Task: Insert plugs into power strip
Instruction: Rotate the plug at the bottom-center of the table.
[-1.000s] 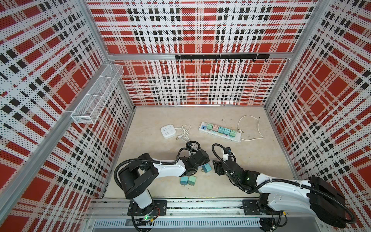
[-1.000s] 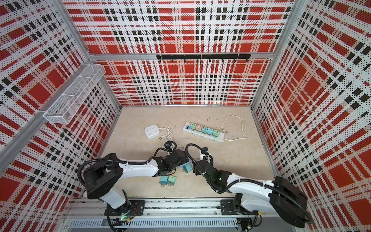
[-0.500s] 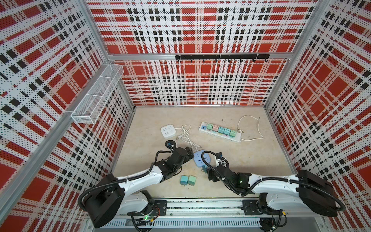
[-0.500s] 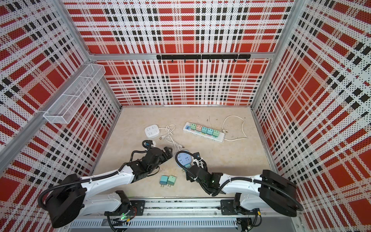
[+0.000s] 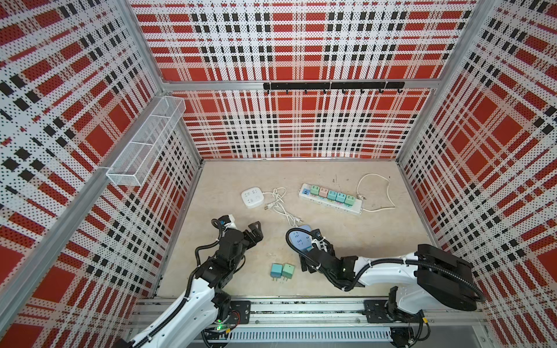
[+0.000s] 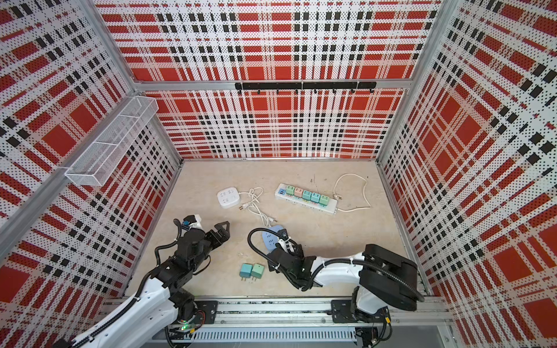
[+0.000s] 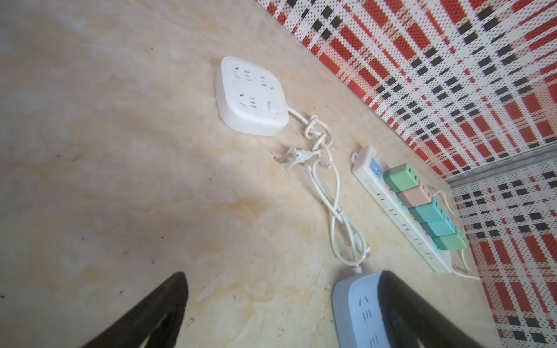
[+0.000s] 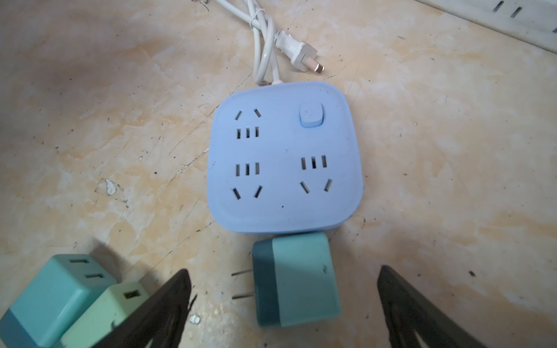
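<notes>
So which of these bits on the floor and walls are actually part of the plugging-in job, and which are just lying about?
Job: long power strip; five plugs in it; blue socket block; single teal plug beside it; pair of plugs near the front edge.
Lying about, it seems: white socket block; wire basket; hook rail.

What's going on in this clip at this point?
A two-armed robot is fitting small plugs into power strips. Five plugs sit in the long white strip at the back. The right pincer is open around a teal plug lying on its side, prongs free, right beside the blue square strip, whose sockets are empty. The left pincer is open and holds nothing. Two more plugs lie side by side near the front.
</notes>
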Available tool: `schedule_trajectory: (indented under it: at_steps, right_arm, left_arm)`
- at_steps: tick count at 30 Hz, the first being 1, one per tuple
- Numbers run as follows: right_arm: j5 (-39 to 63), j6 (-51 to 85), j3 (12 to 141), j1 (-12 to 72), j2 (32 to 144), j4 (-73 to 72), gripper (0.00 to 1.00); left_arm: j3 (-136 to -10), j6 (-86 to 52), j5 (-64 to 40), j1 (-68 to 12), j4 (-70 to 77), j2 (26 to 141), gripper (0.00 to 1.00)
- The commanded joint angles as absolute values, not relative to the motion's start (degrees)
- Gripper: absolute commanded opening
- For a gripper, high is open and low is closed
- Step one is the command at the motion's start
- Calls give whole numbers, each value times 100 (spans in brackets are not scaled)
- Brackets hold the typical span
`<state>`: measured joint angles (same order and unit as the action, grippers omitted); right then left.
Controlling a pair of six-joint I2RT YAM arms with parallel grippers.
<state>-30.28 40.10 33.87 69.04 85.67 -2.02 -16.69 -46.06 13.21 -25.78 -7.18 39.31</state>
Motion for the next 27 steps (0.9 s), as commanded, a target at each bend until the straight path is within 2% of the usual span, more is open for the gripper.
schedule_trajectory:
  at_steps: [1,11,21,27]
  right_arm:
    - [-3130,4024,3465,6926,8596,-138,97]
    - [-3286,4216,3069,6926,8069,598,90]
    - [-3572,4382,2759,6926,7214,1408,89]
    - [-3164,4055,3017,6995,7318,861,93]
  left_arm:
    - [-1617,-4447,923,-2464,-783,4133,99]
    - [-1582,-4566,822,-2454,-536,4298,99]
    - [-1512,-4631,738,-2454,-501,4160,100]
    - [-1486,-4641,721,-2456,-453,4157,99]
